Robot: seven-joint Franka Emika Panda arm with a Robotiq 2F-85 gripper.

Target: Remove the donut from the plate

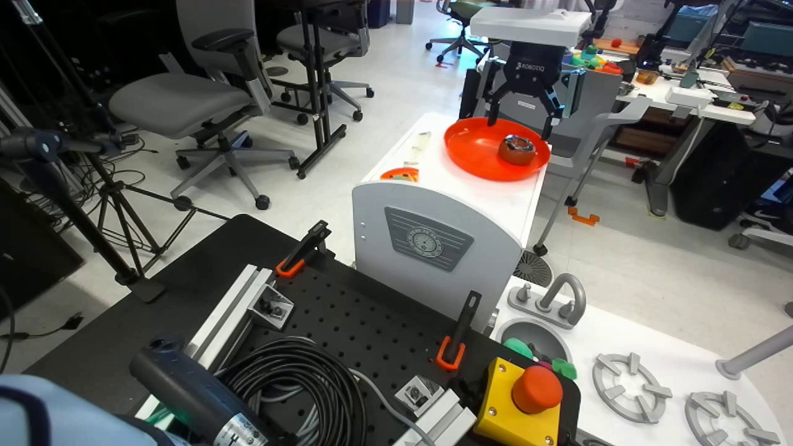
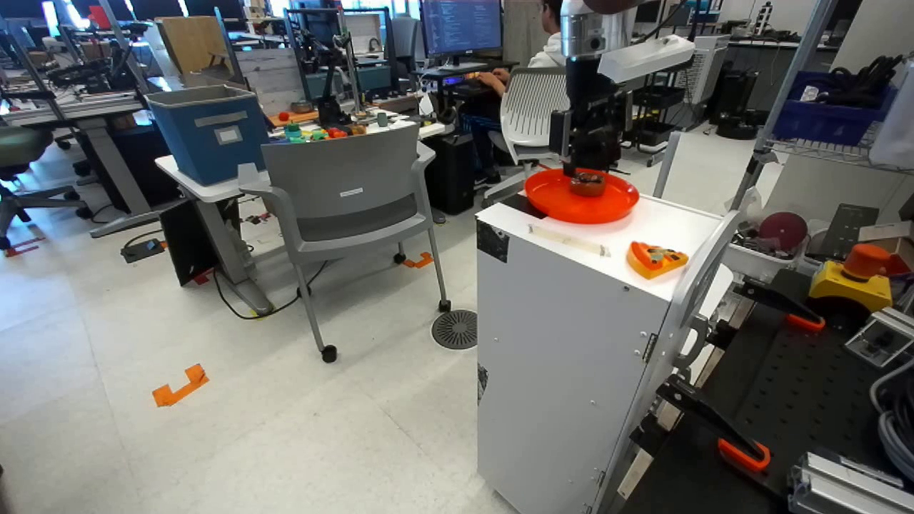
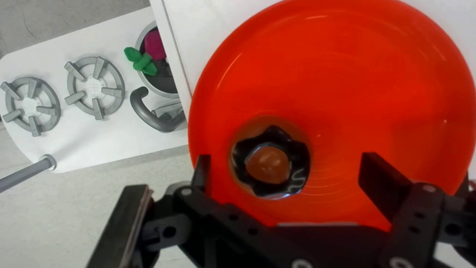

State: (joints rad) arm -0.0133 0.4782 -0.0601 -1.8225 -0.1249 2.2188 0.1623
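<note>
The donut, brown with dark wavy glossy icing, lies inside the bright orange-red plate. In the wrist view it sits toward the plate's lower left. My gripper is open above the plate, one finger to each side of the donut and neither touching it; the left finger appears nearer. Both exterior views show the donut resting in the plate just under the gripper. Whether the fingertips reach below the rim, I cannot tell.
The plate stands at one end of a white box top. An orange wedge-shaped toy lies on that same top. A raised grey panel bounds it. Below are a toy sink, a faucet and grey rings. A chair stands close by.
</note>
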